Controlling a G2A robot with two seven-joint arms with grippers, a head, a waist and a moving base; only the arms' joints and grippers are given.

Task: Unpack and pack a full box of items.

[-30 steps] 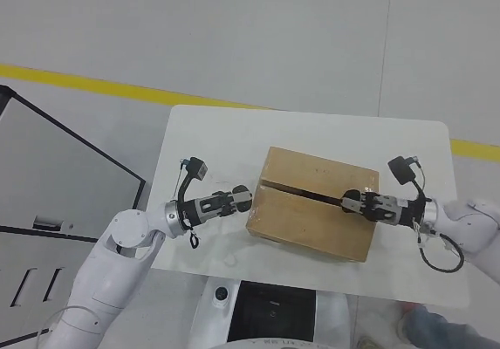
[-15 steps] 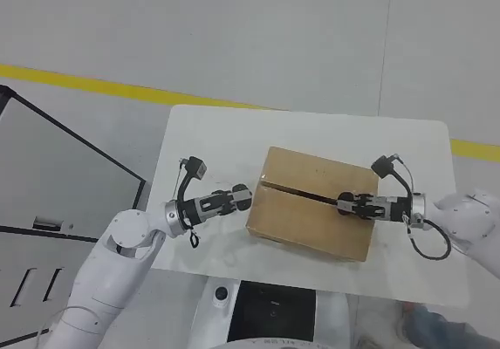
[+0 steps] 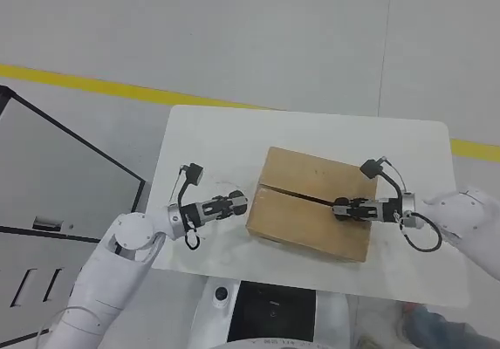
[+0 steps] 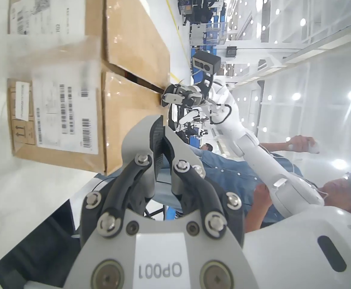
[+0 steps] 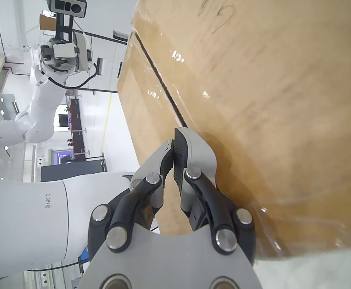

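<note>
The left arm is stretched low over the white rectangular table [image 3: 215,140], forearm roughly level. The left gripper [image 3: 240,203] is held just beside the labelled end face of the brown cardboard box [image 3: 306,174]; whether contact is made cannot be told. Its jaws are pressed together with nothing between them.

The right arm is bent in from the opposite end of the box. The right gripper [image 3: 340,209] is laid over the box top, its tip at the end of the dark centre seam [image 3: 297,195]. Its jaws are likewise clenched on nothing.

The box is rested flat on the table with its flaps closed. Its long axis is run from the left gripper towards the right gripper, slightly skewed, and the seam is aligned with it. White printed labels [image 4: 64,112] are carried on the end face beside the left gripper.
</note>
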